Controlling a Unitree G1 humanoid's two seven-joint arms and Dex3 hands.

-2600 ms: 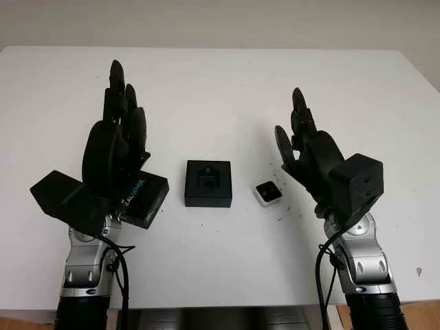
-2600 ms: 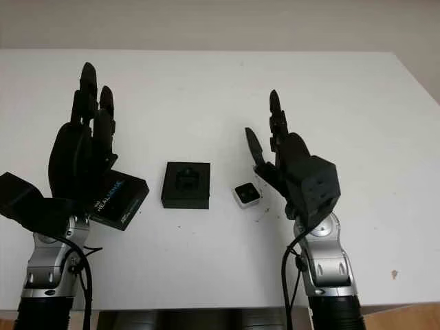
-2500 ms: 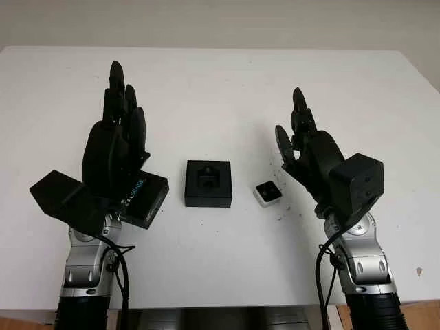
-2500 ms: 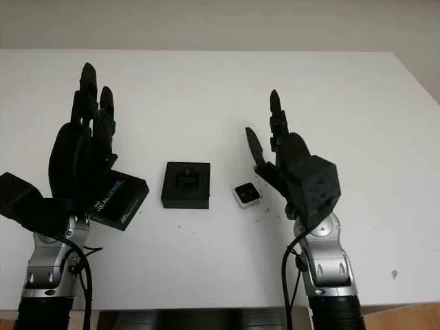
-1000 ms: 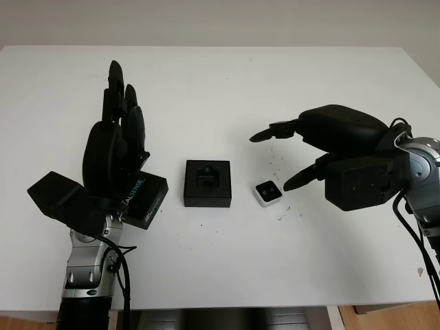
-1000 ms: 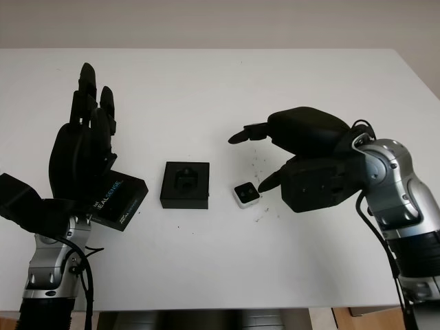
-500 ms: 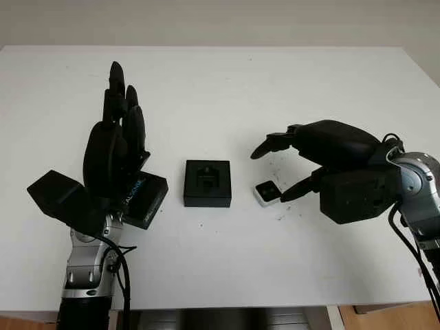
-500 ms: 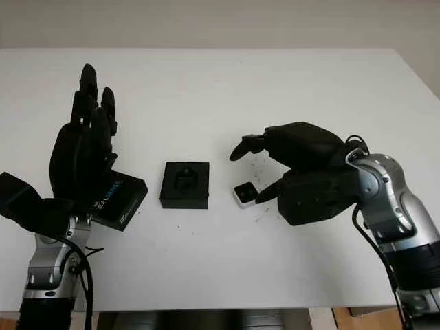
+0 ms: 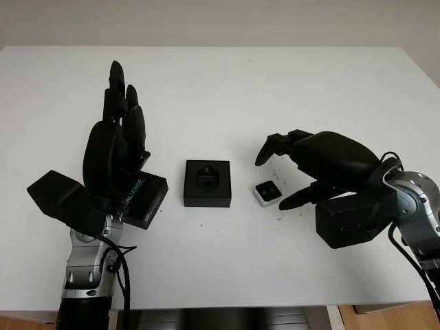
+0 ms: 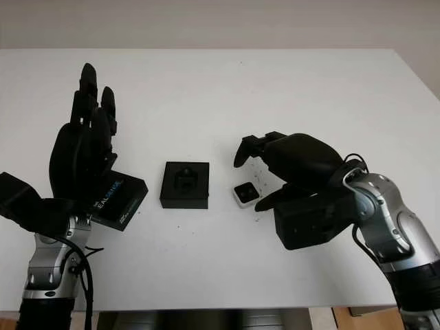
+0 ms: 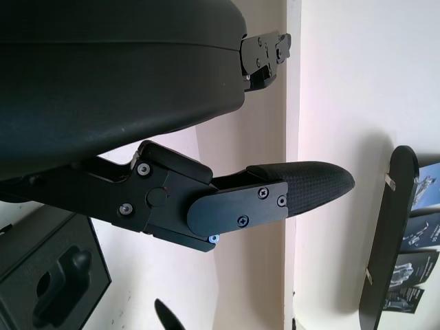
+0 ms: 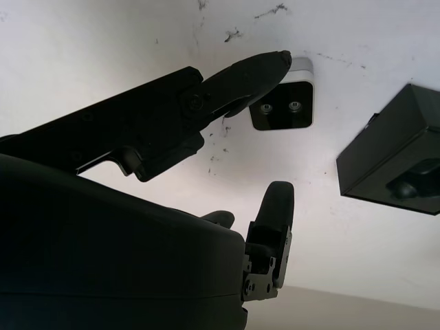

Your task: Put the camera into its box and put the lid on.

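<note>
**Right hand arched over the camera, box standing open**

The white table (image 9: 220,82) bears scattered dark specks around the camera. The left hand (image 9: 113,148) is raised upright at the table's left side, open and holding nothing; it stands in front of the black lid (image 9: 141,199), which lies flat with printed lettering showing. The right hand (image 9: 323,161) reaches in from the right, open, its fingers arched over the camera, one fingertip (image 12: 278,58) at the camera's edge. The black box (image 9: 207,183) sits uncovered at the centre, between lid and camera, its moulded insert showing. The small white-rimmed camera (image 9: 267,193) lies on the table just right of the box, apart from it.
</note>
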